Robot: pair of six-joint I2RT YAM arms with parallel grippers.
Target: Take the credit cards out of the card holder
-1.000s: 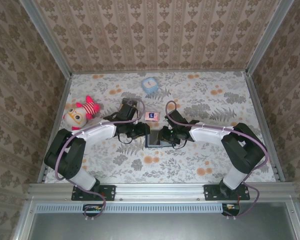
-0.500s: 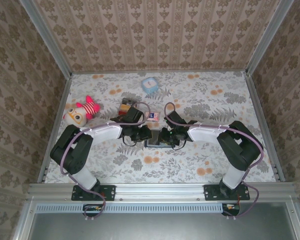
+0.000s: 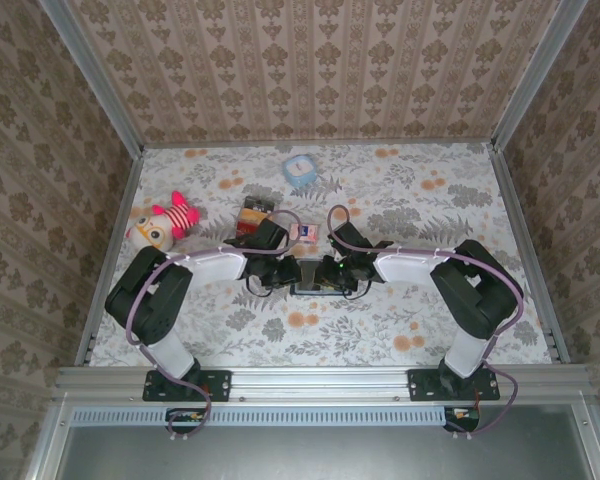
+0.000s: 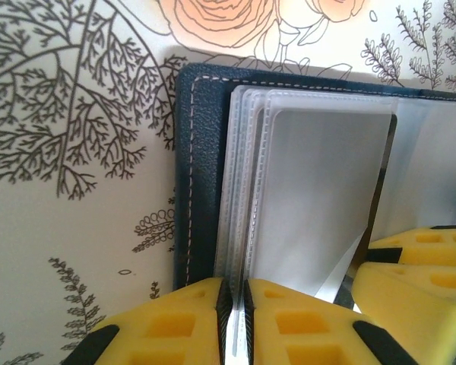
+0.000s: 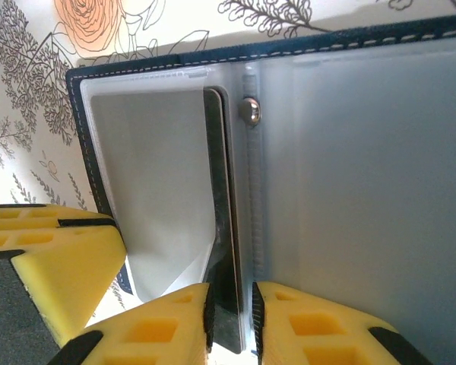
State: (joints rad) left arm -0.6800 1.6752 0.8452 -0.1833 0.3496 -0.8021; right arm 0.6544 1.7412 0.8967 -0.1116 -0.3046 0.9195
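Left gripper (image 4: 233, 304) pinching clear sleeves (image 4: 239, 190), right gripper (image 5: 229, 304) part open around a dark leaf (image 5: 226, 228): no opposing pulls on the card holder (image 4: 201, 152).

The card holder (image 4: 201, 152) has a grained, matt navy cover with pale stitching. Its sleeves (image 4: 319, 190) are clear, glossy plastic with ribbed edges, and its snap (image 5: 249, 111) is shiny metal. The left pincer (image 4: 234, 327) has matt yellow pads (image 4: 304, 323). The desk (image 4: 76, 152) has a smooth printed covering.

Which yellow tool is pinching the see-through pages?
The left tool: it squeezes the clear sleeves of the card holder. The right tool is part open around a thin dark sheet instead.
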